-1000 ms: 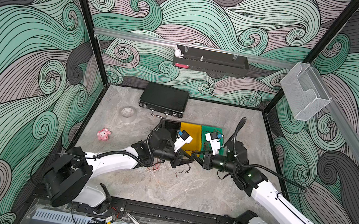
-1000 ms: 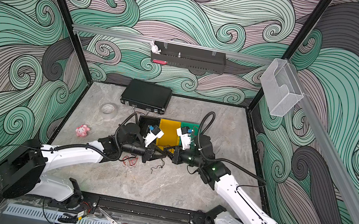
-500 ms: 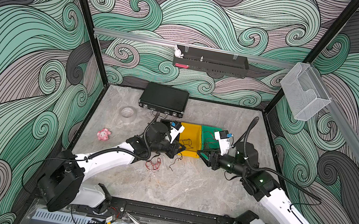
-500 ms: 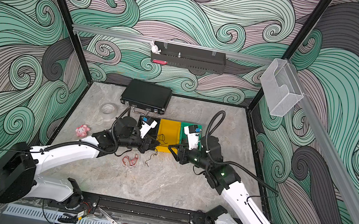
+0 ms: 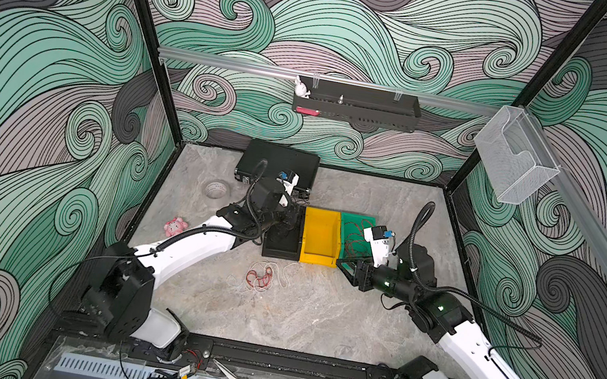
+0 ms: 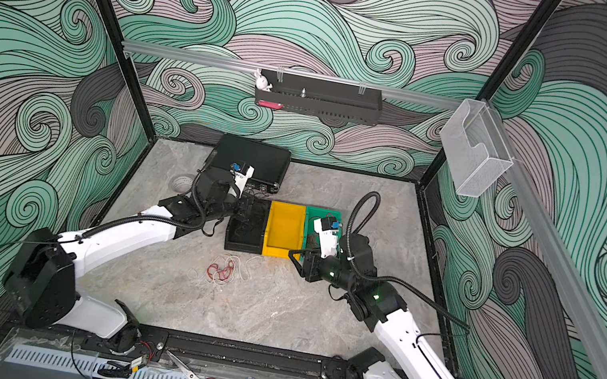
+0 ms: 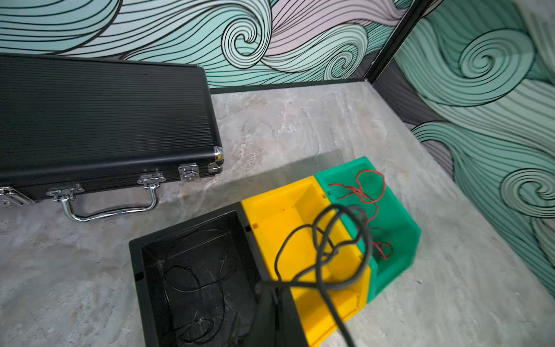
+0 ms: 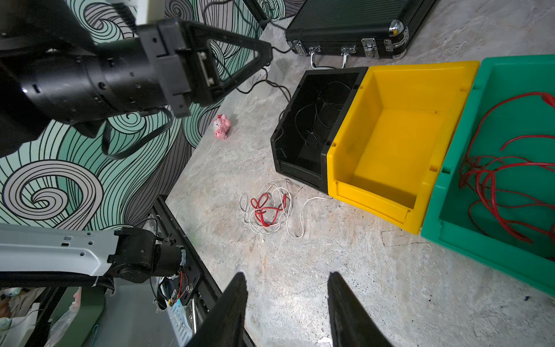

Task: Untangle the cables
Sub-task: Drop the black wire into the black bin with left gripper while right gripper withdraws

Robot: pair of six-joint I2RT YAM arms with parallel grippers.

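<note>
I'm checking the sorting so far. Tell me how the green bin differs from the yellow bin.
Contents: the green bin holds loose red cables; the yellow bin is empty.
Place: the yellow bin sits mid-row, between the black bin and the green bin; the green bin ends the row, on the right in both top views.
Both are open-topped bins of the same shape, standing wall to wall.

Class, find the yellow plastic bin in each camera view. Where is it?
Top view: yellow plastic bin, centre, between black bin and green bin.
Top view: yellow bin, same spot.
Left wrist: yellow bin, behind dangling black cable.
Right wrist: yellow bin, between those bins.
Landmark: black ribbed case beyond the bins.
</note>
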